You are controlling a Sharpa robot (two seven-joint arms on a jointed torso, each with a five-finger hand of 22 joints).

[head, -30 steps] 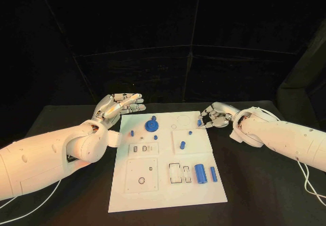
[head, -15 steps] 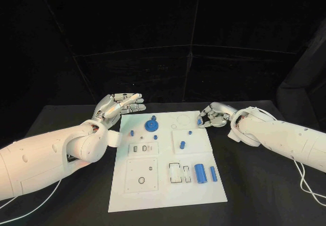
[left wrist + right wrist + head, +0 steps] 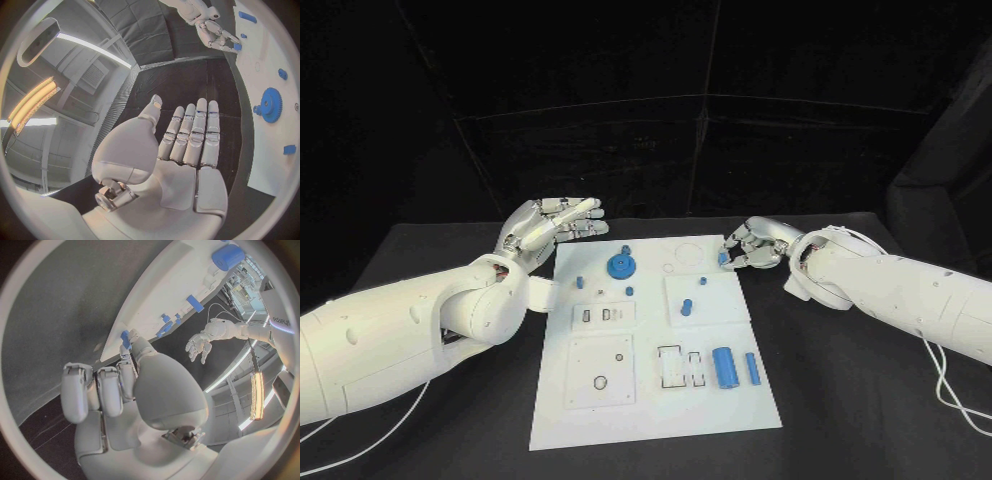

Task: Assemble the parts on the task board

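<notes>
The left hand [image 3: 555, 225] hovers off the far left corner of the board [image 3: 655, 420], palm sideways, fingers straight and side by side, grasping nothing; the left wrist view [image 3: 187, 145] shows the same bare, flat palm. The white board lies lengthwise in the middle of the black tabletop [image 3: 430, 260]. On its far left part stands a blue gear [image 3: 622, 266] with a small peg [image 3: 581, 283] to its left and another [image 3: 630, 292] just on its near side. Toward the middle a short blue piece [image 3: 687, 308] lies in a square panel. Near the front right, a blue cylinder [image 3: 726, 366] and a thin blue bar [image 3: 753, 369] lie side by side. At the board's far right edge, the right hand [image 3: 756, 247] pinches a small blue part [image 3: 726, 260] between thumb and fingertip, its other fingers curled; the right wrist view [image 3: 127, 338] shows that part at the fingertips, close against the board's rim.
</notes>
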